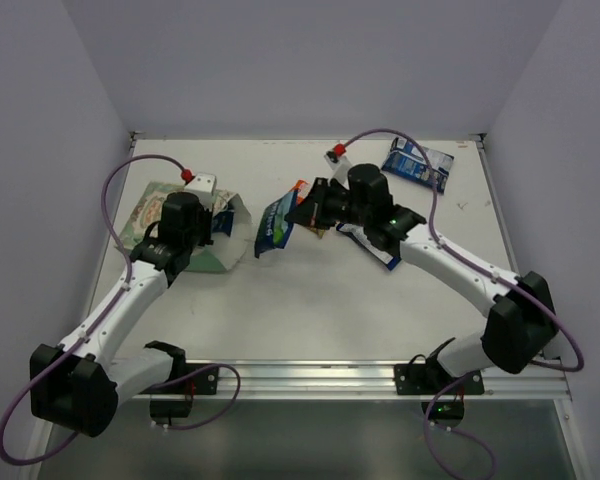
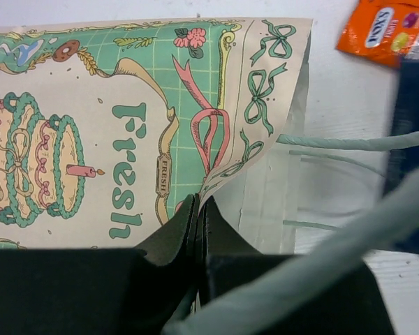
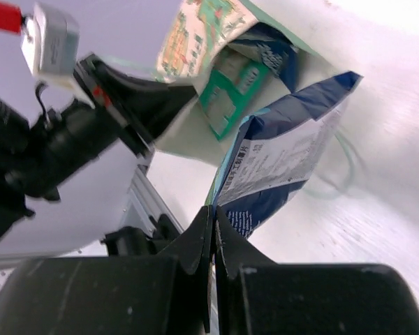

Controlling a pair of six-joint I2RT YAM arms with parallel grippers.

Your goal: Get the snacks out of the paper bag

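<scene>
The bag (image 1: pixel 143 213) lies near the left edge, mouth rightward, lip pinched by the left gripper (image 2: pixel 197 204). The right gripper (image 3: pixel 213 215) pinches one blue packet (image 3: pixel 279 160) just outside, long axis far-to-near. Two packets (image 3: pixel 227 98) show inside.

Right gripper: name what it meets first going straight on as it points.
The right gripper, shut on a dark blue and white packet, points toward the open mouth of the paper bag. It would probably meet the bag's rim or the packets inside first; depth is unclear.

White table (image 1: pixel 310 310), paper bag (image 1: pixel 145 212), packets (image 1: pixel 417 162)
</scene>
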